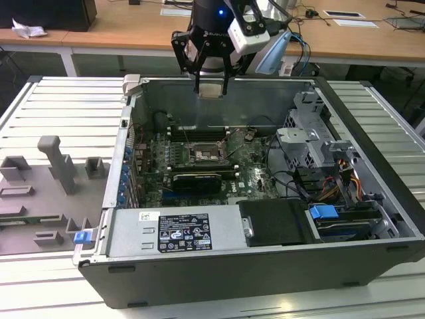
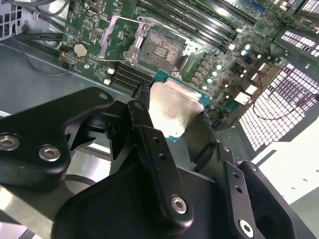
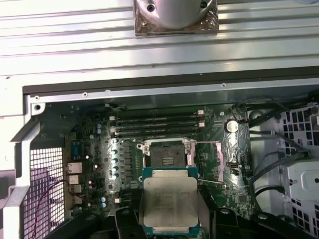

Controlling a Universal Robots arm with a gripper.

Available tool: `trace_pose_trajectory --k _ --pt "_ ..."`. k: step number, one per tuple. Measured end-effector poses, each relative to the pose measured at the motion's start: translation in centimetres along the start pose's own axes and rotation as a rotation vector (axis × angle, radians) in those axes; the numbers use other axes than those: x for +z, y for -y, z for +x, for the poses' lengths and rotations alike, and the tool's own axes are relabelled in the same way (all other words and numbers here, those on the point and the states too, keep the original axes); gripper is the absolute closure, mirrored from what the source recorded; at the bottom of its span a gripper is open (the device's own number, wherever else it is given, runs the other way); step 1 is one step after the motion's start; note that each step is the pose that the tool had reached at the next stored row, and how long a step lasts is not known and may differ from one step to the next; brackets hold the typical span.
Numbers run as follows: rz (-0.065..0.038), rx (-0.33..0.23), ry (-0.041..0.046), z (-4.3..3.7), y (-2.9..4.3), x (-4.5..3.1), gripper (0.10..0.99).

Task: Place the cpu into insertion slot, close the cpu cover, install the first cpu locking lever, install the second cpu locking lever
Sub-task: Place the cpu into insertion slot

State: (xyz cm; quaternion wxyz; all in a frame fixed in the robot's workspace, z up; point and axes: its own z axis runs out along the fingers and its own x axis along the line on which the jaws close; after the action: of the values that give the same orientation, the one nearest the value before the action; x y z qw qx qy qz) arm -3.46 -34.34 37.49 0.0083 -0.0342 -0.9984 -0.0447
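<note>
Tool point(image 1: 211, 86) clamped on cpu point(image 3: 169, 201), chip held flat between fingers. Tool high over open computer case point(image 1: 279, 266). Uncovered socket point(image 3: 168, 153) on motherboard below tool, well apart from chip.

cpu point(image 2: 172, 112) sides hidden behind fingers point(image 2: 141, 115), arm point(image 1: 206, 20) cut off by exterior view's edge

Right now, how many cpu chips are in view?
1: the cpu, held in the gripper above the open case. The board's socket is empty. Another could lie hidden elsewhere.
</note>
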Motion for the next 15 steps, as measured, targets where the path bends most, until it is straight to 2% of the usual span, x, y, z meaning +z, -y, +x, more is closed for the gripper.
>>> trace_pose_trajectory --k 15 --pt "0.0 0.023 0.002 0.0 0.01 0.15 0.561"
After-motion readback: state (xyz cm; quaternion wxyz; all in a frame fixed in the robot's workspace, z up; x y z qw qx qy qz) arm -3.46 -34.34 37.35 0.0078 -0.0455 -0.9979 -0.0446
